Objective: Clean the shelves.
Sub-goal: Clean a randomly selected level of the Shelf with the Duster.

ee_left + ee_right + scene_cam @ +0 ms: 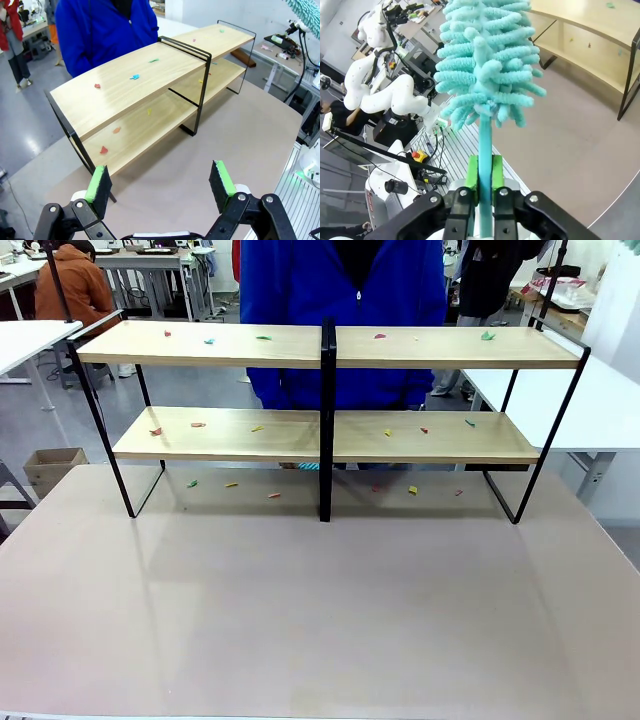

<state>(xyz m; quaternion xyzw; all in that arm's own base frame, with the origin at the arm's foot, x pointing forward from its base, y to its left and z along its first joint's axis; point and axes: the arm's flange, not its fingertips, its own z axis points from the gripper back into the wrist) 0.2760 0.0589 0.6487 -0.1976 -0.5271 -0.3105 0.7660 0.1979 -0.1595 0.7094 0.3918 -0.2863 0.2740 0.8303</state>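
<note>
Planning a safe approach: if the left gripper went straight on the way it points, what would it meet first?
Probably the lower light-wood board of the black-framed shelves; depth is unclear, so the left gripper might touch the grey-beige table first.

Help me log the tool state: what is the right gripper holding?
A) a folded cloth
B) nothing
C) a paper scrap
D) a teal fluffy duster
D: the right gripper is shut on the handle of the teal duster.
</note>
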